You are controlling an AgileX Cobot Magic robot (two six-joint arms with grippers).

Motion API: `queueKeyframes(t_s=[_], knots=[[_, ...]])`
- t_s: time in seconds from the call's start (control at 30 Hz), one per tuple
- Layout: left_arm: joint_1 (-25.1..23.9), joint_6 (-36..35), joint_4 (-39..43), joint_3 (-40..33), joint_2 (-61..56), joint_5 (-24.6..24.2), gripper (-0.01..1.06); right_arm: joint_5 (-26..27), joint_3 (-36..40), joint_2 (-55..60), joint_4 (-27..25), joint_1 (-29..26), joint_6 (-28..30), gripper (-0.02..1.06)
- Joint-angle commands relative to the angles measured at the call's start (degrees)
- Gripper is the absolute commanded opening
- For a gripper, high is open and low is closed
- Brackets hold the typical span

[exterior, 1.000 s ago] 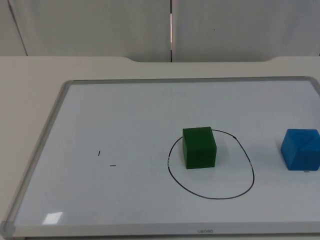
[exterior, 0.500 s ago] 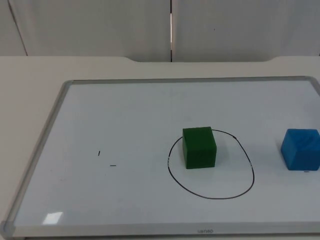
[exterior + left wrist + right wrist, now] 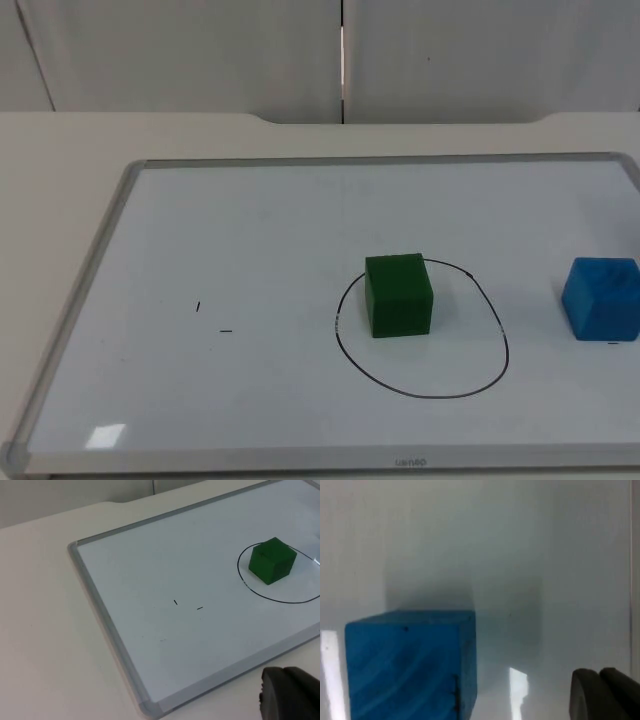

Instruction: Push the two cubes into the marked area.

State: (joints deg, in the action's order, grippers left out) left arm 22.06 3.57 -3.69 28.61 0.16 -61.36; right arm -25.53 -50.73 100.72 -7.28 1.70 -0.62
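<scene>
Two cubes, one whiteboard, one drawn ring

One solid green cube (image 3: 399, 295) sits inside the single black hand-drawn oval outline (image 3: 495, 375) on the one aluminium-framed whiteboard (image 3: 250, 240); one solid blue cube (image 3: 601, 298) stands outside it, to the right. Two short black pen marks (image 3: 212, 318) lie on the board's left part.

White table top (image 3: 60, 180) runs back to grey partition wall (image 3: 180, 50). Wall has vertical seam (image 3: 342, 60) w/ bright light thru it
</scene>
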Motion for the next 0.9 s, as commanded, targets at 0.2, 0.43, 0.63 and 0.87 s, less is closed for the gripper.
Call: queueKeyframes(t_s=[0.2, 0.43, 0.63, 0.87], knots=[[-0.16, -0.36, 0.30, -0.28, -0.16, -0.21, 0.00, 6.06, -0.23, 2.88, -0.81, 0.23, -0.01, 0.03], [-0.16, -0.36, 0.30, -0.28, -0.16, -0.21, 0.00, 9.00, -0.23, 5.63, -2.21, 0.23, -0.01, 0.03], [-0.16, -0.36, 0.30, -0.28, -0.16, -0.21, 0.00, 8.77, -0.23, 5.63, -2.53, 0.23, -0.01, 0.03], [-0.16, -0.36, 0.30, -0.28, -0.16, -0.21, 0.00, 8.13, -0.23, 5.63, -4.65, 3.54, 0.62, 0.03]])
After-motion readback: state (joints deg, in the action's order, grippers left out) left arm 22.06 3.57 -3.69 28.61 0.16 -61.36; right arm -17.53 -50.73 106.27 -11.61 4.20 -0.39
